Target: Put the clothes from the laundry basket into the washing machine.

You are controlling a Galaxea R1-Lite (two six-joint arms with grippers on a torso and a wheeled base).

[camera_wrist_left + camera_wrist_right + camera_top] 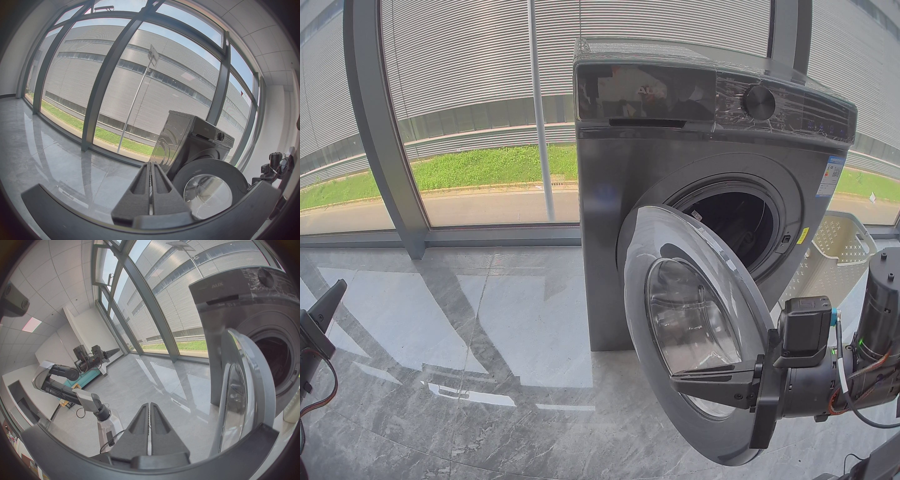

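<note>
- Right hand [675,377]: fingers pressed together, nothing between them. It is held level, with the tips over the glass of the open door. I cannot tell whether they touch it.
- Door [687,312]: round and glazed, swung wide on the washing machine [625,175], just ahead of my right hand.
- Drum opening [737,225]: dark, beyond the door and above my right hand.
- Laundry basket [837,250]: white and perforated, standing upright beside the machine, behind my right hand and well apart from my left. I cannot make out its contents.
- Left hand [334,294]: fingers together and empty, above the marble floor [487,325], well apart from the machine.
- Window wall [475,125]: beyond both hands, behind the machine.
</note>
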